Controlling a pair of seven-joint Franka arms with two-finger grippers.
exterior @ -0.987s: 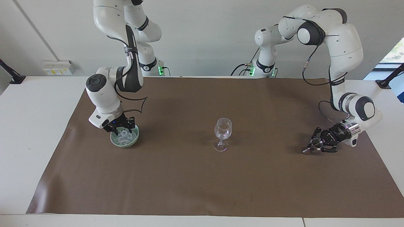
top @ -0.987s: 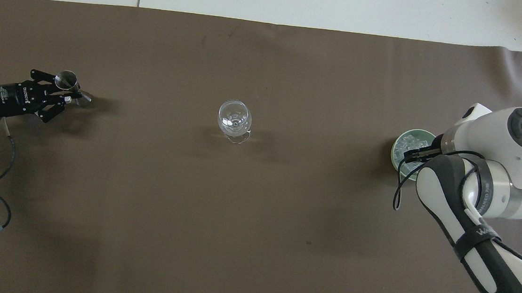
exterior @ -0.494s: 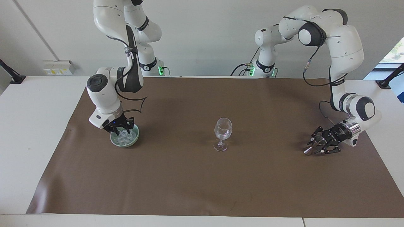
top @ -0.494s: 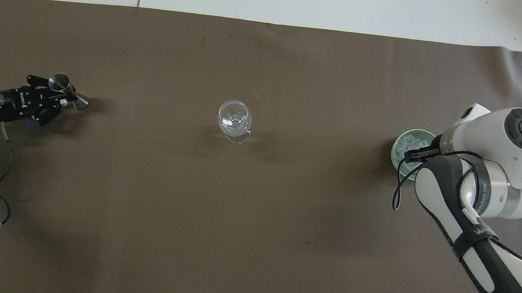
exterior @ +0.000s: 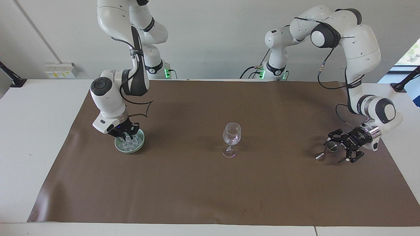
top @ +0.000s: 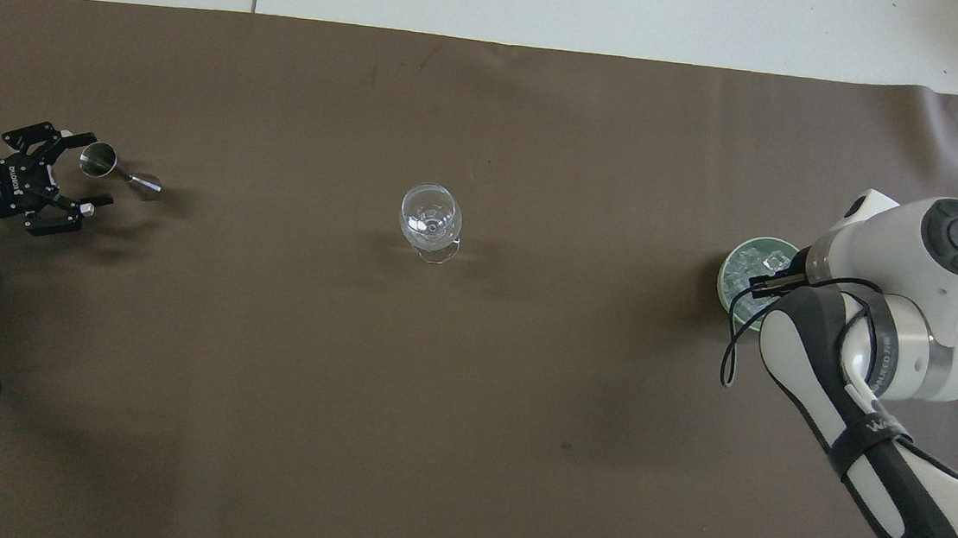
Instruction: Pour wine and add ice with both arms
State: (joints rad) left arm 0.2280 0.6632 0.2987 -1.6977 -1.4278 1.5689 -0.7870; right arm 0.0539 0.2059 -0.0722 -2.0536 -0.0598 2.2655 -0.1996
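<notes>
Ice (exterior: 128, 142) in the pale green bowl (exterior: 139, 146) lay under the right tool (exterior: 126, 133), shut, its catch unclear. Left tool (exterior: 341, 148) stood spread and empty beside the small steel measuring cup (exterior: 328, 150), freed for pouring.

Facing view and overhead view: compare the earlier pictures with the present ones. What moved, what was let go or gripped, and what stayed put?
The left gripper opened, let go of the metal jigger and drew back toward its own end; the jigger now stands alone on the mat. The right gripper closed down among the ice in the green bowl. The wine glass and bowl stayed put.
</notes>
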